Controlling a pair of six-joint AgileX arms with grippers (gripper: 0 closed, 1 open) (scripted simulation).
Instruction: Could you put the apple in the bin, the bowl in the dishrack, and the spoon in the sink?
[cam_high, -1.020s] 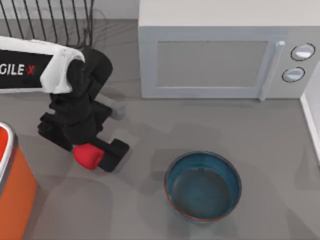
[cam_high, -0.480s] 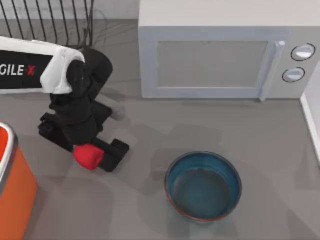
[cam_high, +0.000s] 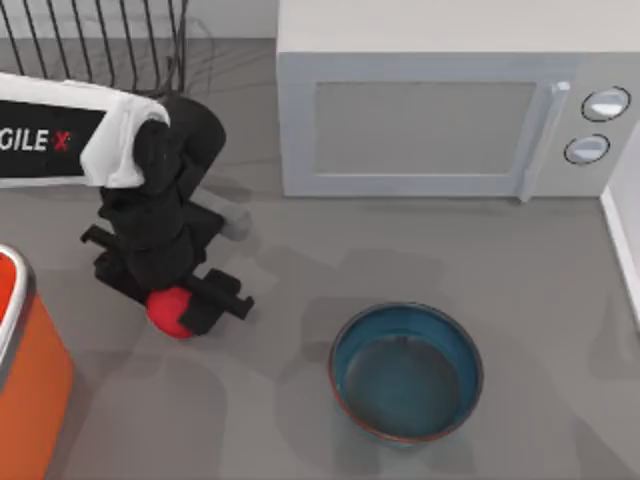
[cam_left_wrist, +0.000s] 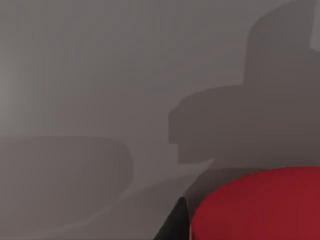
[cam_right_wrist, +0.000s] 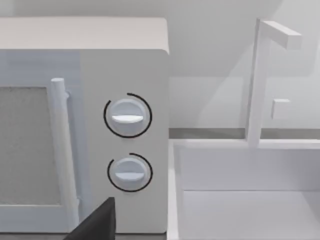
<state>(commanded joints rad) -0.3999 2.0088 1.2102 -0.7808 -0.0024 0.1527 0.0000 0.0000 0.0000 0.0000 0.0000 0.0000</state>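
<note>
Since the earlier frames the left gripper (cam_high: 178, 305) has closed in, and the apple (cam_high: 170, 311) is now more covered by the black fingers than it was a second ago. The apple is clamped between the fingers of the left gripper, at the left part of the tabletop (cam_high: 300, 270), just right of the bin (cam_high: 25, 370). In the left wrist view the red apple (cam_left_wrist: 260, 205) is seen close up above the grey tabletop (cam_left_wrist: 100, 75).

The bowl (cam_high: 406, 372) stands upright on the tabletop, near the front and right of centre, well apart from the apple. The dishrack (cam_high: 100, 45) is placed at the far left, behind the left arm. A white microwave (cam_high: 450, 110) is set at the far side. In the right wrist view the microwave (cam_right_wrist: 125, 130) and, beside it, the white sink (cam_right_wrist: 240, 200) are seen; whether the right gripper is apart or together cannot be told.
</note>
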